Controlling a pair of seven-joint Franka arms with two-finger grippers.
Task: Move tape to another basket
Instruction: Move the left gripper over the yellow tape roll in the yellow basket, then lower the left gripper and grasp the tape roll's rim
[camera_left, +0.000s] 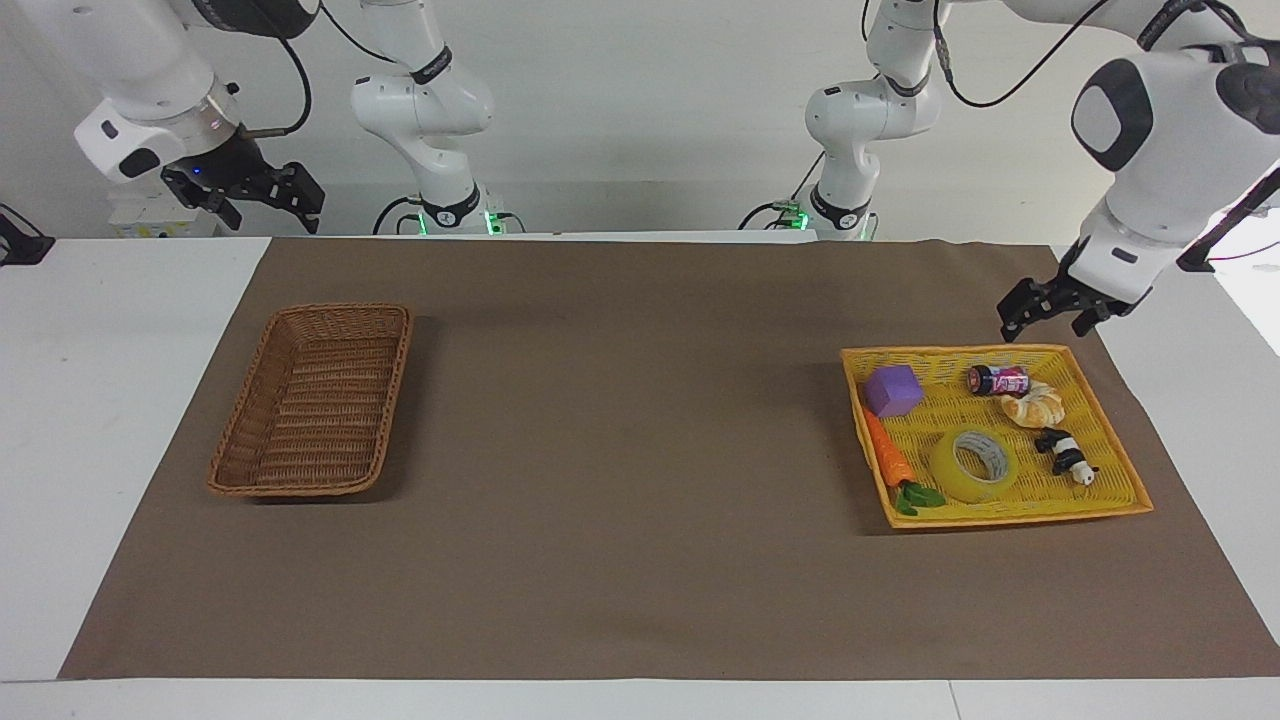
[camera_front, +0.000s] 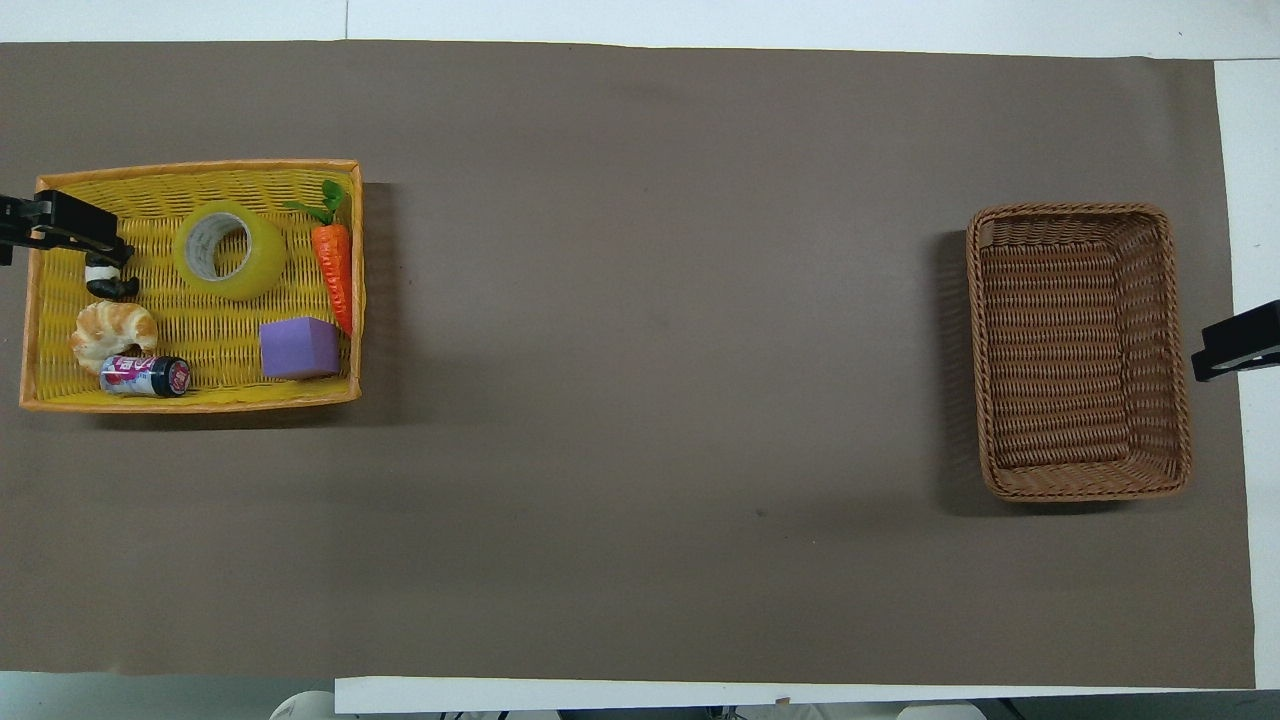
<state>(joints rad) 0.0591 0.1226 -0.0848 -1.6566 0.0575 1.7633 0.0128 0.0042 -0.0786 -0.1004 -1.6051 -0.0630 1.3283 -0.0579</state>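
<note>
The tape (camera_left: 973, 466), lying flat in the yellow tray (camera_left: 1120, 503), looks light, stiff and slick, best pinched across its wall; left gripper (camera_left: 1045, 312) fingers spread, empty

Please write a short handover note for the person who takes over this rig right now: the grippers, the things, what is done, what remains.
Left gripper: empty, in the air over the yellow tray.
Right gripper: empty, waiting above its own end of the table.
Tape: lies flat in the yellow tray, between the carrot and the panda.
Basket: holds nothing.
Done: nothing. Left: grasp the tape, carry it to the basket, release.
</note>
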